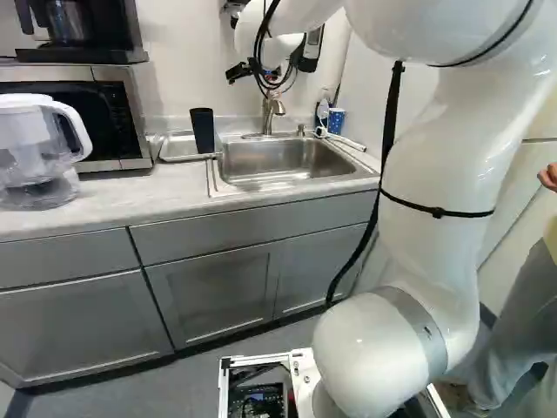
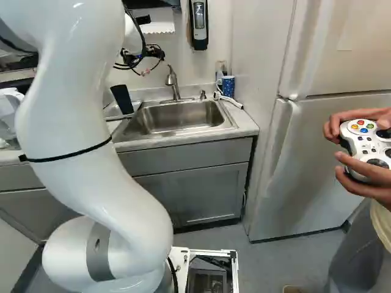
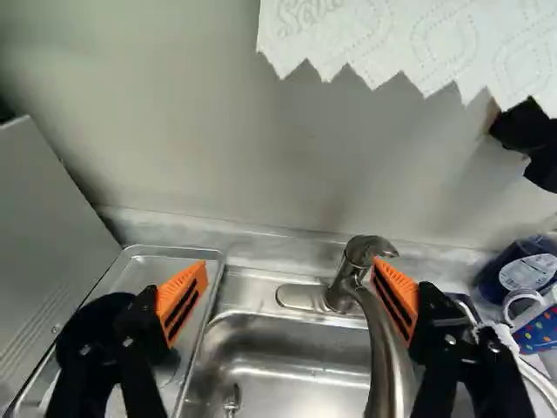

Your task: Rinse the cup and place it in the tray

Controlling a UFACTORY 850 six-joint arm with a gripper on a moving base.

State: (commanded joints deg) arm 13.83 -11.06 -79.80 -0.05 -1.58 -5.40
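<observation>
Dark cup (image 1: 202, 130), seemingly in tray (image 1: 177, 148).

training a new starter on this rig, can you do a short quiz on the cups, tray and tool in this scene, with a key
1. True or false: the tool stands open.

2. The metal tray lies between the sink and which thing?
a) the fridge
b) the microwave
c) the paper towels

3. Fill in the colour: the cup at the tray is plain ____, while the patterned cup across the sink is blue.

Key: 1 true; 2 b; 3 black
</observation>
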